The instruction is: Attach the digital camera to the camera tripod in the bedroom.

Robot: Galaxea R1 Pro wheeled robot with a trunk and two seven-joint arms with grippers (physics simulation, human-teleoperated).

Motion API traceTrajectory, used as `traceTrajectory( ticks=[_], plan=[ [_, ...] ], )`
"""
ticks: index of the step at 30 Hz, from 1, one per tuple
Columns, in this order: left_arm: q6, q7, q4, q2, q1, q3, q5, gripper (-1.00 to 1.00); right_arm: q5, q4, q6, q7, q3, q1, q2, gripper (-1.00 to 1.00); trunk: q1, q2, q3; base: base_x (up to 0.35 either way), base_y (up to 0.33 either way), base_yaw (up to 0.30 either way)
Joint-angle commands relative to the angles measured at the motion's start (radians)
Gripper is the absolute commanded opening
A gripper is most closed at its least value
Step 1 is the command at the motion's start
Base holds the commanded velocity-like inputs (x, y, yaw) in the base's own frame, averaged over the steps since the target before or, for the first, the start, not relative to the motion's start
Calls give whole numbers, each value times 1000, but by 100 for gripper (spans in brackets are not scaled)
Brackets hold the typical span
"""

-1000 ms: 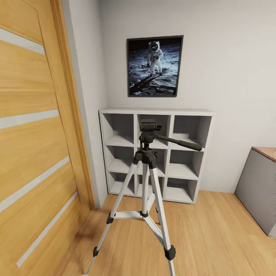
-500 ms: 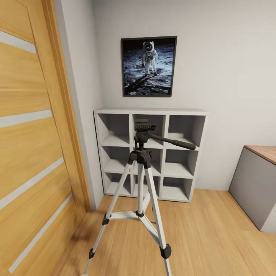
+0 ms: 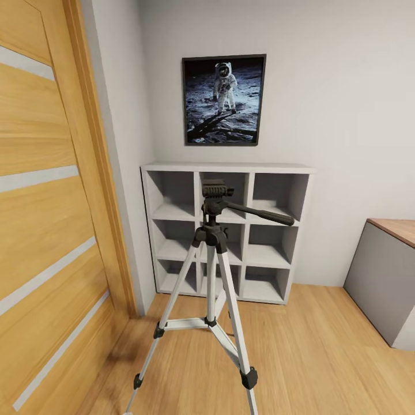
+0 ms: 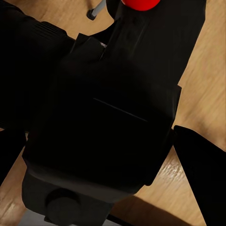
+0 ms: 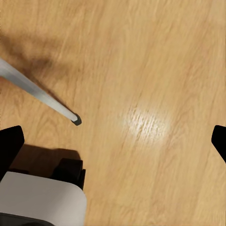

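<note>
Astronaut poster (image 3: 223, 100), white cube shelf (image 3: 226, 230), wooden door (image 3: 52, 219)

One camera tripod (image 3: 216, 271) — one digital camera (image 4: 108, 117), one poster (image 3: 223, 99).

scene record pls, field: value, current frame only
room: wood floor, pale walls, wooden door at the left of the head view
camera tripod: standing in front of the white cube shelf, head bare, pan handle pointing right
digital camera: in the left gripper, red button visible
right gripper: open, nothing held, over bare floor near one tripod foot
wall picture: astronaut print above the shelf
desk: wood top, at the right edge
attachment: not done
</note>
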Motion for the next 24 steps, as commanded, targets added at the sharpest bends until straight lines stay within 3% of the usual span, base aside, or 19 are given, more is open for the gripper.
traceTrajectory(
  ticks=[1,24],
  plan=[
    [0,2,-1,0,0,7,-1,-100,7,3,-7,1,3,-1,0,100,0,-1,-1,0,0,0],
    [0,3,-1,0,0,7,0,-100,7,3,-5,1,2,-1,-1,100,0,-1,-1,0,0,0]
  ],
)
